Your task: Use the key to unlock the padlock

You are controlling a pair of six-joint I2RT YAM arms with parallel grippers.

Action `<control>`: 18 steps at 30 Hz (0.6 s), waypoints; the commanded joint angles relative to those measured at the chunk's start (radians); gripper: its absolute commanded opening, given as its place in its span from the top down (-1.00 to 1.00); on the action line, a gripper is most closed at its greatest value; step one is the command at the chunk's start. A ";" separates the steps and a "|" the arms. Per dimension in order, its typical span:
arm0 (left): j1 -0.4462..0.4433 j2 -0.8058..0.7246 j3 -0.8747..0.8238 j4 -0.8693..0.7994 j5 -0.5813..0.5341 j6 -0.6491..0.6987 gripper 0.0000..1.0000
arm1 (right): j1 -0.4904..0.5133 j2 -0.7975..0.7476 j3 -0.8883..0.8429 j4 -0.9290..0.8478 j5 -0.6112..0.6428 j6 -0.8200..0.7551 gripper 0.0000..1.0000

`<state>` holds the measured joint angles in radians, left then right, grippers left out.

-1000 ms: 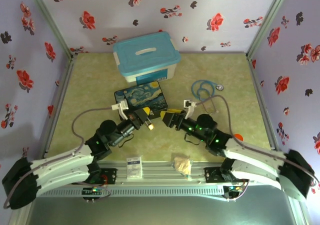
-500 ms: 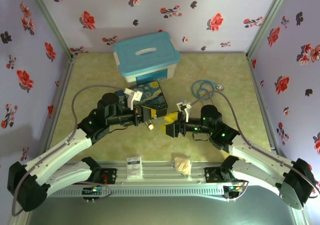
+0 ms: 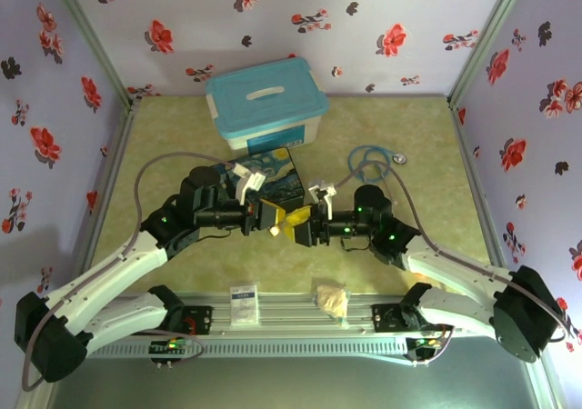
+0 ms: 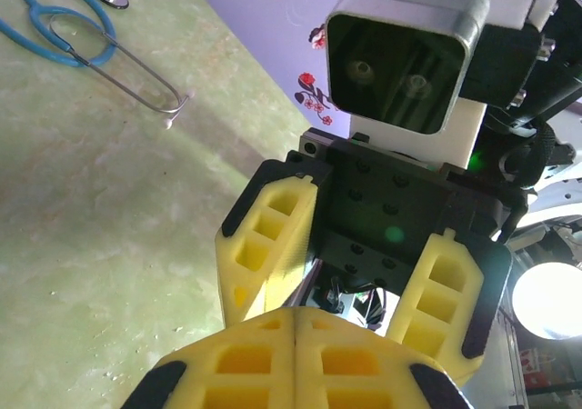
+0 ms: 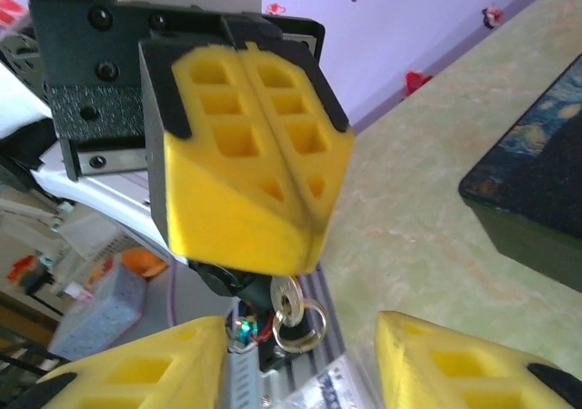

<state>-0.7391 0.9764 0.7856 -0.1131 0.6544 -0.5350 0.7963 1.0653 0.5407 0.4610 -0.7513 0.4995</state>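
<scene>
So the left gripper (image 5: 273,241) has its yellow foam pads squeezed flat together, and the small brass-gold padlock with the silvery loop (image 5: 288,300) pokes out right at the tips, pinched there and held up off the pale green tabletop (image 3: 173,145). The right gripper (image 4: 350,300) sits nose to nose with it, jaws spread wide and nothing in them, one finger on each side of the left one's tips. They meet just in front of the dark starry-night painted box (image 3: 264,174). The blue stethoscope with the silver disc (image 4: 64,41) lies off to the right, well apart.
</scene>
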 commanded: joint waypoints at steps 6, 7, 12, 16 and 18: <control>0.004 -0.014 -0.002 0.016 0.031 0.012 1.00 | -0.005 0.072 0.013 0.199 -0.069 0.088 0.51; 0.004 -0.015 -0.004 0.016 0.031 0.013 1.00 | -0.005 0.073 0.013 0.205 -0.072 0.092 0.56; 0.004 -0.025 -0.011 0.020 0.031 0.014 1.00 | -0.005 0.065 0.014 0.165 -0.083 0.078 0.74; 0.004 -0.022 -0.023 0.039 0.031 0.007 1.00 | -0.005 0.061 0.015 0.115 -0.100 0.062 0.87; 0.006 -0.018 -0.031 0.057 0.031 -0.003 1.00 | -0.006 0.064 0.013 0.113 -0.106 0.065 0.90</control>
<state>-0.7391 0.9691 0.7708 -0.1020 0.6624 -0.5362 0.7959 1.1381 0.5407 0.5911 -0.8169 0.5766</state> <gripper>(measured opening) 0.043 0.062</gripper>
